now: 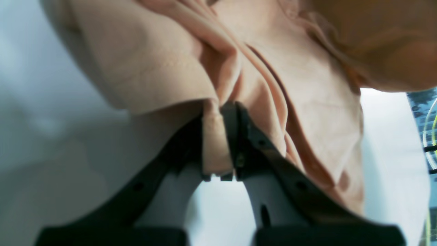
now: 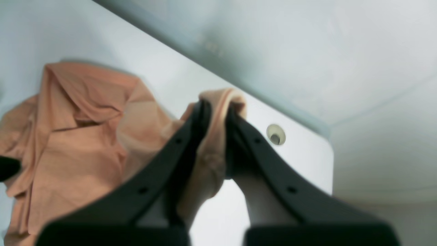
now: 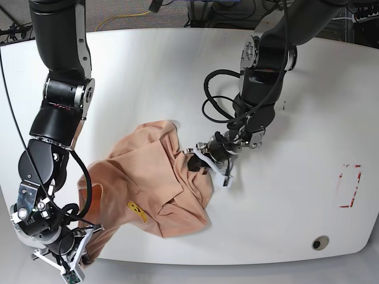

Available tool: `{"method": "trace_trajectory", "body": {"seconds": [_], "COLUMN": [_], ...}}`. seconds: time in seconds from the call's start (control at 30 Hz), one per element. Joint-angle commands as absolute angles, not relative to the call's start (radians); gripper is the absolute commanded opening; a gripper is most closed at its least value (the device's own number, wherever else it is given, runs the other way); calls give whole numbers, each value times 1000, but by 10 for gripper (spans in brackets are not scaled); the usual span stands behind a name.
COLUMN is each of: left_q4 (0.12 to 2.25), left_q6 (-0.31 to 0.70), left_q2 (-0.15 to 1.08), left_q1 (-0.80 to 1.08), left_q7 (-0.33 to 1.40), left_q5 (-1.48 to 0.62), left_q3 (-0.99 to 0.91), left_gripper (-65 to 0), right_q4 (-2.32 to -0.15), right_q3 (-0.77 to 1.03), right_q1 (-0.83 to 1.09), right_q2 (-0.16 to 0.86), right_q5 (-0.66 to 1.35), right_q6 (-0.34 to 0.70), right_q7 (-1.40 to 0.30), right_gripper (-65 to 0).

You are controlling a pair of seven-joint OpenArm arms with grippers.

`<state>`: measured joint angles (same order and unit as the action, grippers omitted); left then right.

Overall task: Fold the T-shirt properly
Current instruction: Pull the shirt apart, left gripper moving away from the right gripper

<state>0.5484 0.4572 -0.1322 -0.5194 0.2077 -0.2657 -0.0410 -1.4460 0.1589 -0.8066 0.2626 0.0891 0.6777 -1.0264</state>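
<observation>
The peach T-shirt [image 3: 155,180] lies crumpled on the white table [image 3: 284,207], with a yellow emblem [image 3: 137,211] facing up near its front. My left gripper [image 3: 195,161] is at the shirt's right edge. In the left wrist view, the left gripper [image 1: 220,111] is shut on a hemmed fold of the T-shirt [image 1: 307,102]. My right gripper [image 3: 90,244] is at the shirt's front-left corner. The right wrist view shows the right gripper [image 2: 216,107] shut on a bunched edge, and the rest of the T-shirt [image 2: 75,136] spreads to its left.
A round cable hole [image 3: 320,243] sits near the table's front right corner and another shows close to the right gripper. Red tape marks [image 3: 349,186] lie at the right. Cables [image 3: 118,21] run behind the table's far edge.
</observation>
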Motion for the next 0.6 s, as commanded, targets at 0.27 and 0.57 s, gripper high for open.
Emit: {"method": "trace_trajectory", "body": {"seconds": [0.27, 0.57], "left_q4": [1052, 1399], "left_q6": [444, 516], "left_q2": [-39, 47], "left_q1": [-395, -331], "left_q7": [420, 622], "left_q5": [-274, -274], "left_q3": [-173, -364], "left_gripper": [-650, -650], "right_q4": [-1483, -1420], "right_q3": [156, 153], "right_q1": [-868, -937], "right_q2": [303, 303], "right_q5": [107, 110], "right_q6": [676, 676], "right_q7": [-998, -998], "right_gripper": [-650, -650]}}
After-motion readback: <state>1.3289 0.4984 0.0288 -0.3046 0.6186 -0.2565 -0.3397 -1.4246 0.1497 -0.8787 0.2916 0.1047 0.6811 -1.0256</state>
